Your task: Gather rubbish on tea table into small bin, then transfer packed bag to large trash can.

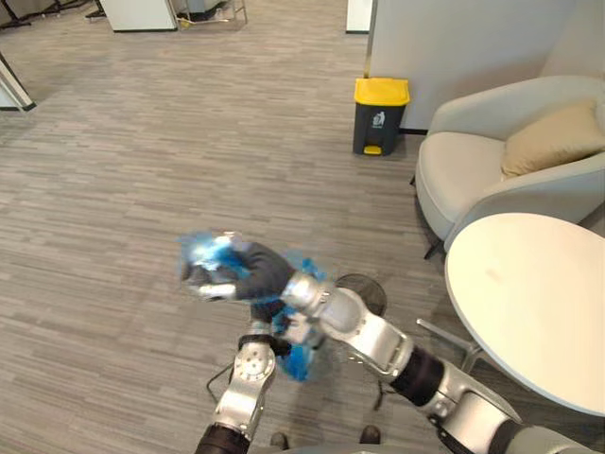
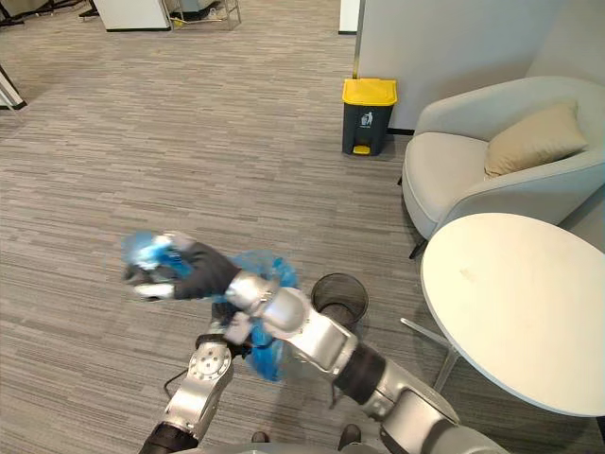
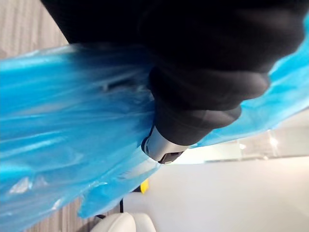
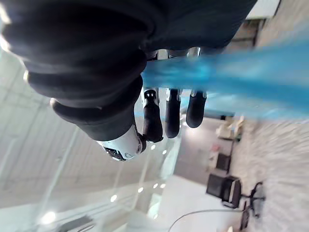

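Grey plank floor (image 1: pixel 142 142) of an open lounge, with a pale armchair (image 1: pixel 473 175) and a round white counter (image 1: pixel 529 303) on the robot's right.

1. Large trash can (image 1: pixel 380 118): dark body, yellow lid, standing against the far wall beside the armchair, well apart from the robot.
2. Small bin (image 2: pixel 338 295): dark wire mesh, on the floor by the near left edge of the counter, close to the robot.
3. Blue bag (image 3: pixel 58 121): clear of the small bin and held in the air over the floor, in front of the robot and left of the counter edge. One part is bunched at the right robot hand (image 1: pixel 236 271); the rest hangs lower by the left robot hand (image 3: pixel 207 96).
4. Right robot hand: reaching across to the robot's left, its fingers (image 4: pixel 173 113) about half open beside a stretched band of the blue film.
5. Left robot hand: below the right forearm and pressed into the film. Whether it has a grip cannot be told.

Assessment: the bag is thin, soft and slippery film that appears light and will swing and sag under its contents. It could tear if stretched hard between the two hands. The sound hold is the gathered neck, bunched tight, not the loose wall. The carry to the large trash can is not yet made.
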### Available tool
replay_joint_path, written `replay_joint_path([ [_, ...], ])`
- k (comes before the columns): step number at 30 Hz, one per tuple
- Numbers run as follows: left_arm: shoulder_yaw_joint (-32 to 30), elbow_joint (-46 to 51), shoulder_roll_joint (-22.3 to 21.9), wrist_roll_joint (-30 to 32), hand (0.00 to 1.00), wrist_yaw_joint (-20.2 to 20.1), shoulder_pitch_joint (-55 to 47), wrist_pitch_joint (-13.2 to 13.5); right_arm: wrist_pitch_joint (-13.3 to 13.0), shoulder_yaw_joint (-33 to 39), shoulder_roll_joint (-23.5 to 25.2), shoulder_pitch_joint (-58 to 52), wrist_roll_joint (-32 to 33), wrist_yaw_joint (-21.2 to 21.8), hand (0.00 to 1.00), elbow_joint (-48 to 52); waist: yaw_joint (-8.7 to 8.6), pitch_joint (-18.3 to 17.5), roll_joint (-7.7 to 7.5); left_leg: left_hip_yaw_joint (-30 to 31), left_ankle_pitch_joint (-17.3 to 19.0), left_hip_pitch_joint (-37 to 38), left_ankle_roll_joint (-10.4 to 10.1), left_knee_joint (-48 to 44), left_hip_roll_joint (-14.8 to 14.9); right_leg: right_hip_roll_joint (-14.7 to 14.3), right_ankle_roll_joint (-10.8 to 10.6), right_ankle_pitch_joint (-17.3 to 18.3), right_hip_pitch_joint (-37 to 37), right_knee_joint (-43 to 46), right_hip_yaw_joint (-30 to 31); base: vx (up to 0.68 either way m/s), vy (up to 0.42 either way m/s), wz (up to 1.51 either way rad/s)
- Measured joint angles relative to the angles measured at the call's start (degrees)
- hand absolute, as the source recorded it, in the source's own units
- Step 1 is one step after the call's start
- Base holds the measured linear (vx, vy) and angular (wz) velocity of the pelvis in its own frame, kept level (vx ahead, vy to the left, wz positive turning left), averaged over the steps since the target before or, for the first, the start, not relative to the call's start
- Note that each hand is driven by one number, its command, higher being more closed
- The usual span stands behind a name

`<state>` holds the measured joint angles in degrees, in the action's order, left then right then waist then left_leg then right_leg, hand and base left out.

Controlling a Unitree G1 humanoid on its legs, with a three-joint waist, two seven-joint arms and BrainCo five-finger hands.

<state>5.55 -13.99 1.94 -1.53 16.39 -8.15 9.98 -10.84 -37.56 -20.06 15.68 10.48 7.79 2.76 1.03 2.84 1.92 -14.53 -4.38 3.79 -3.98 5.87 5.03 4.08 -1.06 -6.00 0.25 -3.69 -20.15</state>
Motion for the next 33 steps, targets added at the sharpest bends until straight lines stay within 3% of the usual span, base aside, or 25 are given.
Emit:
replay_joint_path([
  [2,-2.92,0.08,0.78,-0.18,1.0,-0.97,-2.06,-0.01,0.01,6.34,-5.43,-8.02,-1.74,0.39,0.0,0.33,-0.01,0.01,0.0,-0.05,0.02,-0.19,-0.01,-0.01,-0.01,-0.07,-0.18,-0.13,0.0,-0.44,0.12,0.0,0.0,0.0],
  [4,-4.47,0.11,1.1,-0.25,1.0,-1.49,-2.97,-0.01,0.01,10.18,-7.51,-12.46,-2.53,0.58,0.0,0.41,-0.03,0.01,0.01,-0.08,0.05,-0.18,-0.03,-0.03,0.01,-0.1,-0.18,-0.13,0.0,-0.45,0.16,0.0,0.0,0.0],
  [6,-7.95,0.5,1.29,-0.68,1.0,-2.51,-5.02,0.0,-0.03,19.03,-9.66,-21.2,-6.66,0.56,0.0,0.28,-0.22,0.08,0.12,-0.28,0.25,-0.49,-0.13,-0.13,0.12,-0.1,-0.34,0.0,0.01,-0.55,0.4,0.0,0.01,-0.06],
  [8,-8.55,0.51,1.63,-0.68,1.0,-2.7,-6.04,0.07,-0.04,22.18,-9.56,-24.63,-7.14,0.51,0.0,-0.67,-0.4,0.1,0.19,-0.35,0.55,-0.43,-0.26,-0.26,0.64,-0.01,-0.5,0.11,0.03,-0.62,0.58,0.0,0.002,-0.06],
  [15,-9.8,-7.16,4.01,-0.85,1.0,-6.89,-9.07,0.63,0.1,31.05,-2.5,-29.84,-9.69,0.06,0.0,-21.43,-0.98,0.52,0.89,0.52,0.76,-0.6,-0.55,-0.34,0.23,-0.08,-0.51,0.19,0.49,-1.26,-0.33,0.01,0.005,0.05],
  [22,-10.37,-14.36,3.68,-2.42,1.0,-10.44,-12.89,0.23,0.44,37.72,4.24,-29.25,-15.67,-6.4,0.0,-35.7,-1.85,1.68,0.49,3.4,0.84,-2.22,-0.68,-1.34,0.02,0.46,-0.96,1.24,0.59,-0.47,-3.23,0.03,0.01,0.22],
  [26,-10.39,-14.62,3.26,-2.67,1.0,-11.33,-11.78,0.21,1.39,40.36,5.32,-27.47,-16.82,-10.45,0.0,-40.85,-1.68,5.57,1.01,9.08,2.72,-9.5,0.04,-9.1,-0.55,3.01,-1.38,4.7,-0.88,5.13,-10.9,-0.01,0.032,0.85],
  [28,-10.4,-14.6,3.26,-2.96,1.0,-11.31,-11.42,0.06,1.66,42.09,5.75,-27.29,-16.85,-11.51,0.0,-41.15,-1.7,6.21,1.2,5.96,4.26,-11.35,1.87,-10.57,0.28,3.97,-1.81,5.51,-0.98,6.09,-14.54,-0.01,0.051,1.09],
  [31,-10.51,-14.6,3.19,-3.04,1.0,-11.33,-10.91,-0.19,2.54,44.38,6.11,-27.06,-16.87,-12.79,0.0,-41.82,-1.49,6.5,1.3,-2.92,4.33,-12.77,1.99,-12.8,2.99,5.7,-2.96,7.0,-0.25,7.5,-19.28,0.08,0.073,0.94],
  [32,-10.78,-14.6,3.18,-3.04,1.0,-11.32,-10.96,-0.19,2.54,44.36,6.16,-26.81,-16.88,-12.79,0.0,-41.81,-1.15,6.43,1.54,-2.77,4.34,-13.06,1.97,-13.48,2.98,6.11,-3.5,7.59,-0.25,8.56,-19.68,0.1,0.089,0.49],
  [33,-11.43,-14.62,3.25,-3.03,1.0,-11.32,-10.97,-0.24,2.52,44.3,6.58,-26.35,-16.9,-12.81,0.0,-41.76,-0.21,6.94,0.69,-2.43,5.74,-13.28,2.16,-15.44,2.59,7.37,-4.14,9.21,-0.34,11.14,-19.96,0.12,0.1,0.31],
])
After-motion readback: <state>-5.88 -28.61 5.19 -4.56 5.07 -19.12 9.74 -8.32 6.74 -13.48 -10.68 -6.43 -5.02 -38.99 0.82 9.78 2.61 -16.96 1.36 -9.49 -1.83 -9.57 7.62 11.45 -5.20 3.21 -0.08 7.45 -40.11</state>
